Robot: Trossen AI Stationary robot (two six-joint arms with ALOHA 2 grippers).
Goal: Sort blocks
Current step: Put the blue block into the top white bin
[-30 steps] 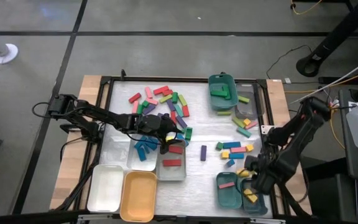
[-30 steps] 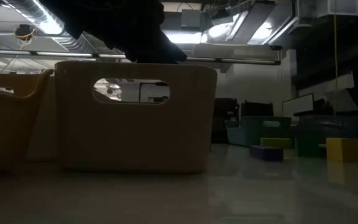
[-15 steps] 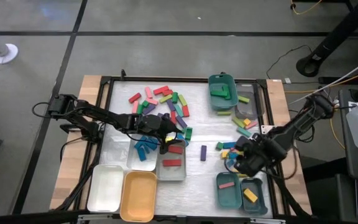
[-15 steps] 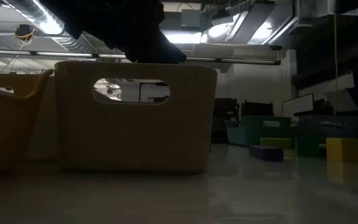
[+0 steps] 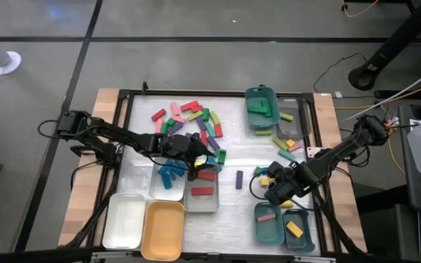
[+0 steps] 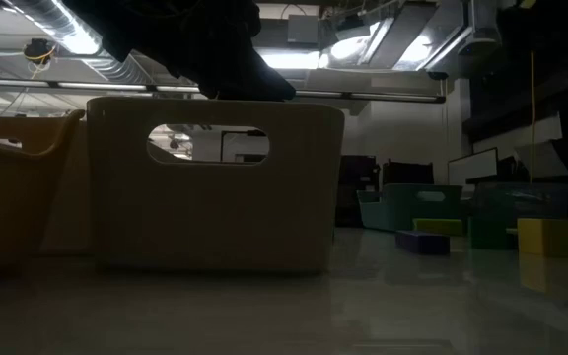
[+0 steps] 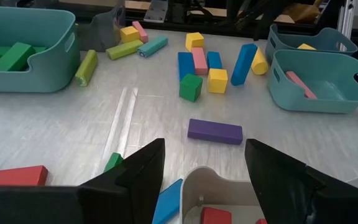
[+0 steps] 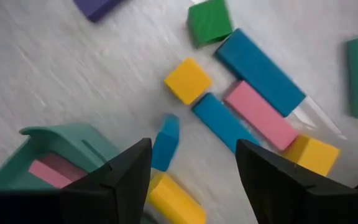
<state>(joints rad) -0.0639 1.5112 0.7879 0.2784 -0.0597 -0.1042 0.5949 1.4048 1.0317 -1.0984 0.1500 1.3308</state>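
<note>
Item: sorting table, mid-task.

Landmark: lone purple bar block (image 5: pixel 239 179) lying flat on the pale table top (image 5: pixel 232 212).

Right gripper (image 5: pixel 275 191): just right of the purple block, above a small cluster of blocks. Fingers spread fairly wide, nothing between them. In its wrist view a yellow cube block (image 8: pixel 188 81), a long blue bar block (image 8: pixel 259 71), a pink bar block (image 8: pixel 261 114) and a green cube block (image 8: pixel 209 22) lie flat ahead of the fingertips.

Left gripper (image 5: pixel 194 167): just left of the purple block, over the clear trays. Fingers wide apart and empty; a grey-white tray (image 7: pixel 219 196) holding a red bar block (image 7: pixel 217 216) sits between them in its wrist view.

Sorted stock: two teal plastic trays (image 5: pixel 269 225) lower right of the purple block, one with a pink bar, the other with a yellow bar (image 5: pixel 294 229). A teal tray (image 5: pixel 260 108) upper right holds green blocks. Unsorted heap of mixed bars (image 5: pixel 188 120) upper left.

Step in hand, as judged: right arm reaching for its next pick from the cluster. Next move calls for choosing one block, descending squarely over it and closing without nudging its touching neighbours.

Change: a second ago the right gripper hung over the lower teal trays; it has since swung up and left to the cluster. Left arm unchanged.
</note>
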